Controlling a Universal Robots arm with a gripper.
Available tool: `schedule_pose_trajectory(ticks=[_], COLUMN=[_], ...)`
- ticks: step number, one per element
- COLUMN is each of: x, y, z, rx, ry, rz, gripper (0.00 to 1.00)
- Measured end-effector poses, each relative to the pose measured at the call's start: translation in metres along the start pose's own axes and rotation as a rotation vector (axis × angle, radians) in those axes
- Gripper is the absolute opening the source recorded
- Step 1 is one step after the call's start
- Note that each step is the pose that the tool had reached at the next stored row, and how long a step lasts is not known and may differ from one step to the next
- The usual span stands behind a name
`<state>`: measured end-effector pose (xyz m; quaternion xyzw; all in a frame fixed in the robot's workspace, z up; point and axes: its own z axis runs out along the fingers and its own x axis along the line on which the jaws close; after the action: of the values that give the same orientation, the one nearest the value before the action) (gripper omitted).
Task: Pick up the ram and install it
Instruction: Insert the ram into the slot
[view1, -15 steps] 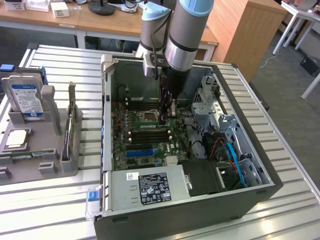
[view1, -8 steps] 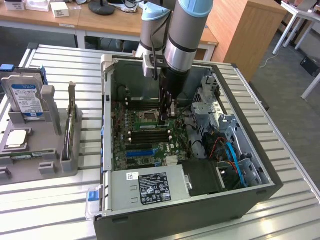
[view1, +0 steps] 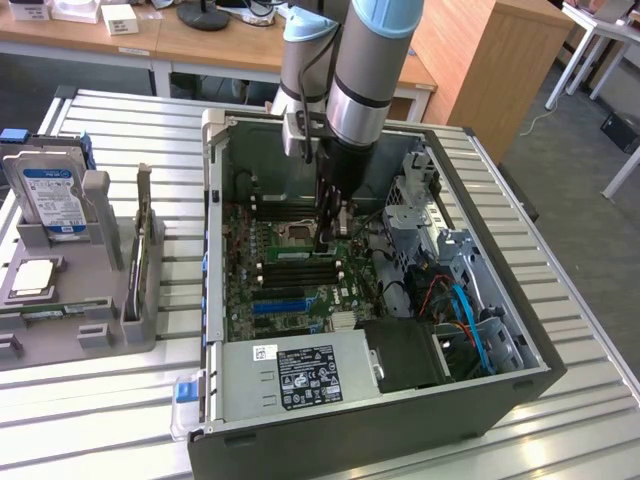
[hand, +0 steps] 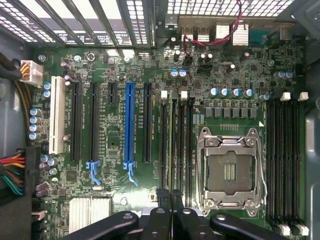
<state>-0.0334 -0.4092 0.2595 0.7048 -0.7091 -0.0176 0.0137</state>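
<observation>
With my fingers (hand: 162, 202) pressed together, I stand low inside the computer case (view1: 210, 200), over the memory slots (hand: 175, 145). The CPU socket frame (hand: 227, 170) rises just beside them. On their other side the expansion slots (hand: 110, 125) lie bare, so that way is open. In the exterior view, the drive cage (view1: 418, 212) and cables (view1: 458, 303) crowd the right, and the power supply (view1: 300, 370) blocks the near side. Overhead is free.

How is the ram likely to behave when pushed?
Probably stiff: the ram is a thin board standing on edge among the memory slots. Likely fragile sideways, being narrow. Pressed near one end, where the hand sits, it may tilt.
</observation>
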Motion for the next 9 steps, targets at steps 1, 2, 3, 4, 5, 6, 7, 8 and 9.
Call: schedule_pose_trajectory(ticks=[1,2,3,4,5,6,7,8,9], x=[0.0000,0.0000,0.0000,0.0000,0.0001,0.0001,0.0001,0.0001,0.0001], y=[0.0000,-0.0001,-0.0001,-0.0001,-0.0001,-0.0001,-0.0001,-0.0001,-0.0001], z=[0.0007,0.0014,0.0021,0.0028,0.0033,0.0032,0.0032,0.0032,0.0033], rx=[0.0000,0.0000,0.0000,0.0000,0.0000,0.0000,-0.0001,-0.0001,0.0000], ry=[0.0000,0.0001,0.0000,0.0001,0.0000,0.0002,0.0002,0.0002,0.0001], rz=[0.000,0.000,0.000,0.000,0.000,0.000,0.000,0.000,0.000], gripper=[0.12,0.12,0.12,0.12,0.12,0.12,0.12,0.12,0.12])
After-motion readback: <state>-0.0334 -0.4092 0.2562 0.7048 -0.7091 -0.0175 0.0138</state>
